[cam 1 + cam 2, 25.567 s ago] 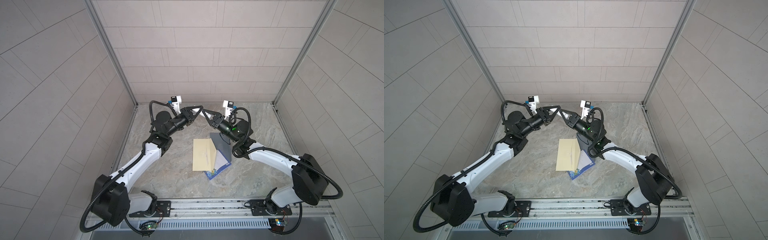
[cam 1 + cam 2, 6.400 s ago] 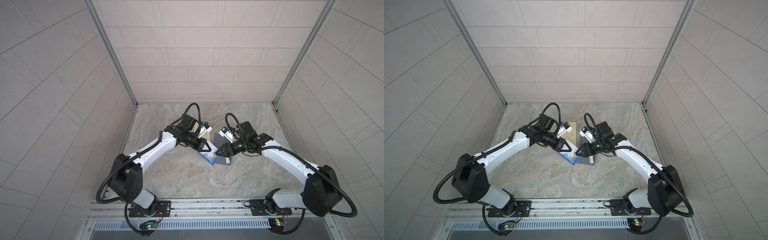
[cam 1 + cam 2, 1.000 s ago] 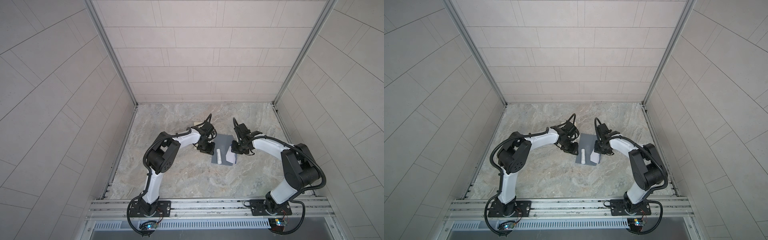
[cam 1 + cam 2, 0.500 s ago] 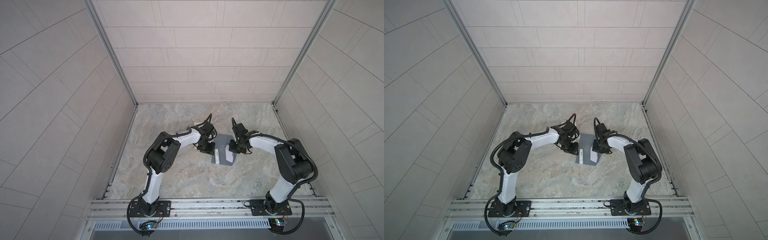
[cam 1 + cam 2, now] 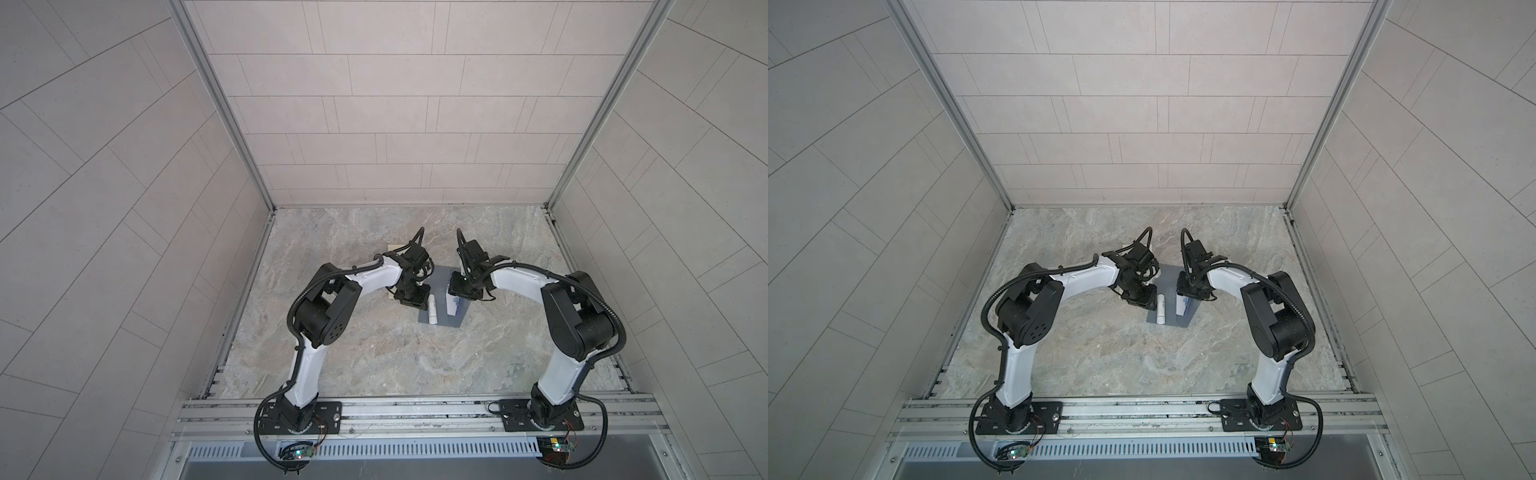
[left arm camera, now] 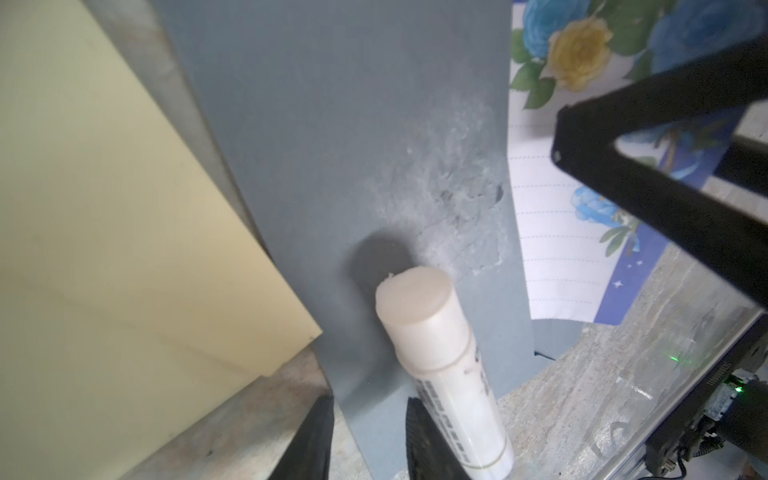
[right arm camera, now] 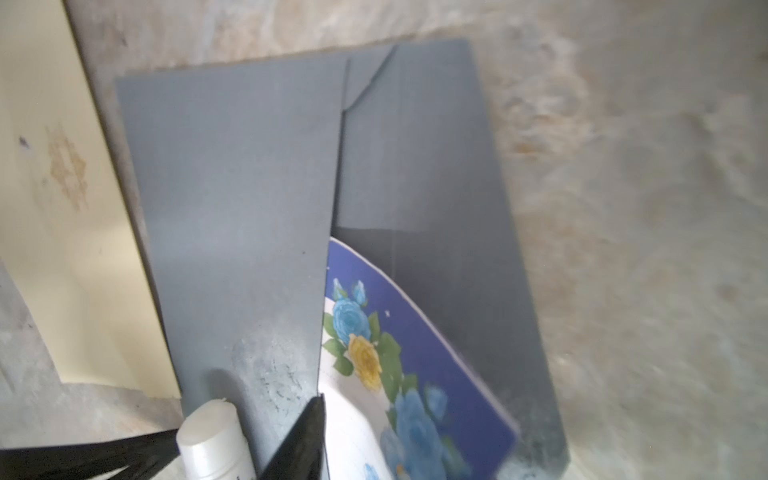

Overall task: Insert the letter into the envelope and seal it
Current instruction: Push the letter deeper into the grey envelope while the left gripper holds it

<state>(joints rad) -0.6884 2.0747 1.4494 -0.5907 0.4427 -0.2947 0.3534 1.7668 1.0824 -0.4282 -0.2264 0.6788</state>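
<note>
I see the flowered letter (image 7: 415, 374) bowed and only partly inside the grey envelope (image 7: 232, 208), its loose end sticking out right below my right gripper (image 5: 460, 290), whose fingers are spread. The envelope lies flat on the marble table (image 5: 374, 353) with its flap towards my right gripper. My left gripper's fingers stand apart over the envelope's other edge, pinching nothing. An uncapped glue stick (image 6: 440, 365) lies on the envelope just beside one finger. A cream sheet (image 6: 104, 208) lies on that gripper's other side.
</note>
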